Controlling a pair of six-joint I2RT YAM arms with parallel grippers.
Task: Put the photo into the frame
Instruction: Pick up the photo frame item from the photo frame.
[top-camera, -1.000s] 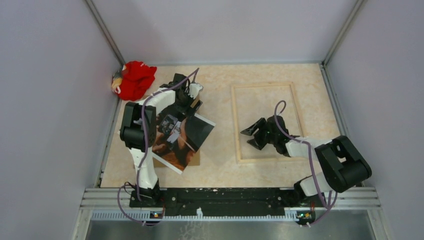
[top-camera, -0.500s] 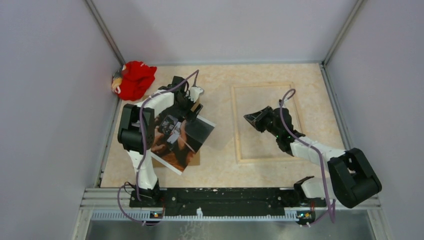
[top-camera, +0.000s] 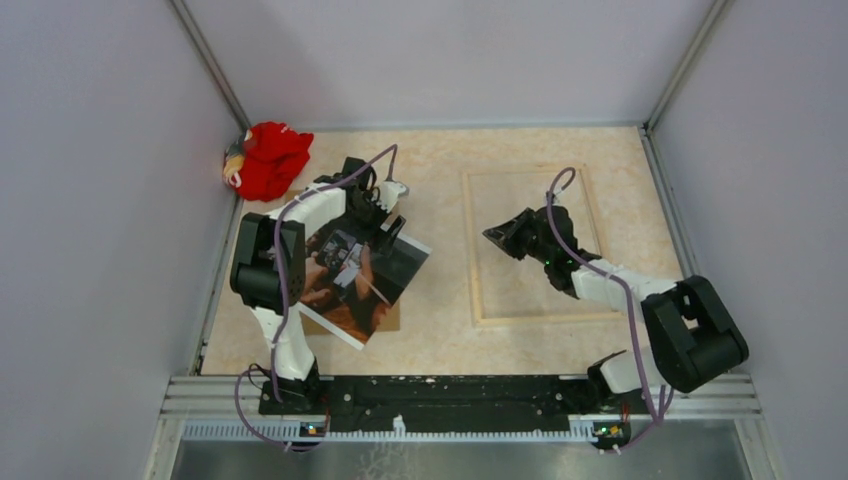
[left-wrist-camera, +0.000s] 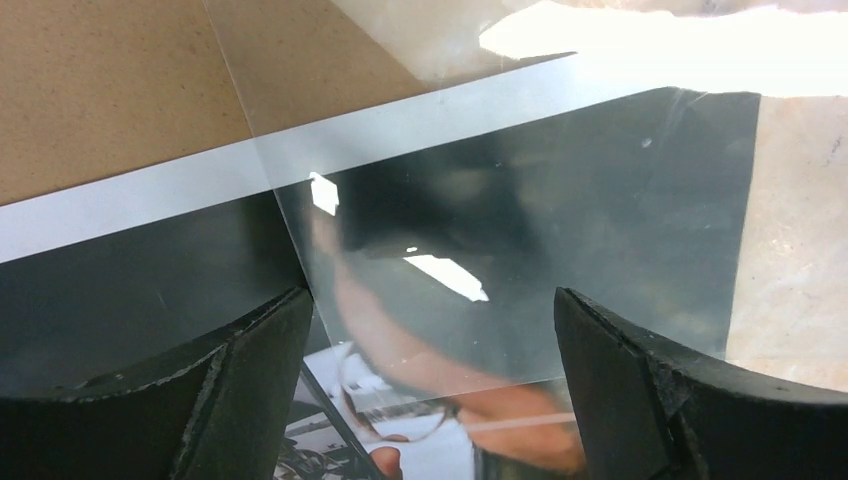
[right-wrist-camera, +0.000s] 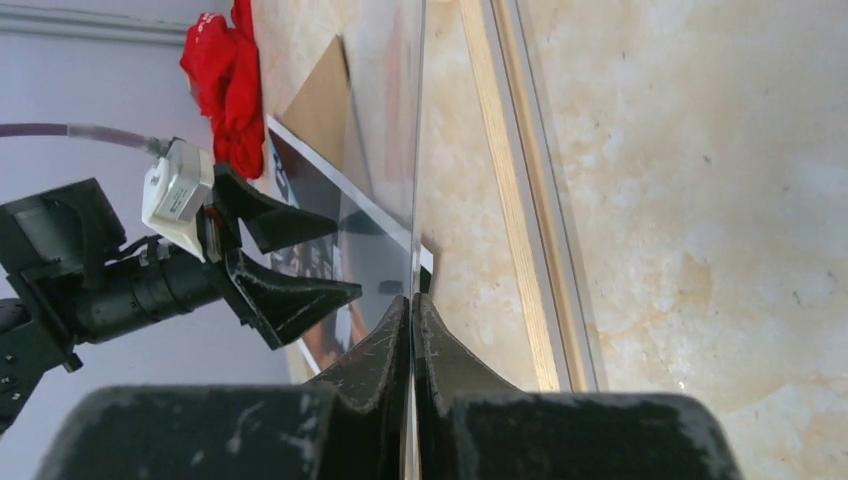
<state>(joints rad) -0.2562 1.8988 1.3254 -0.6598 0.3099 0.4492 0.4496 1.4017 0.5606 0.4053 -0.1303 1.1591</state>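
I had the right gripper (top-camera: 497, 236) pinched shut on the near edge of a clear pane (left-wrist-camera: 520, 220), a thin sheet that showed edge-on between its fingers in the wrist view and reached out over the frame's left rail toward the other arm. The frame (top-camera: 540, 319) lay flat on the table's right half, wood side up, with nothing in it. The photo (top-camera: 390, 270) lay picture-up and skewed on the brown board (left-wrist-camera: 100, 80), left of the frame and apart from it. The left gripper (top-camera: 388, 207) hung over the photo's far corner with its fingers spread wide, holding nothing. The pane lay between those fingers and the print, and I could not tell whether its far edge rested on the gloss. As I judged it, the step was to get the pane clear. That meant keeping the pinch firm, since so thin an edge could slip or pivot, and raising the pane level before swinging it, never dragging it across the print. Only with it clear would I bring the left fingers down on the photo's white border.
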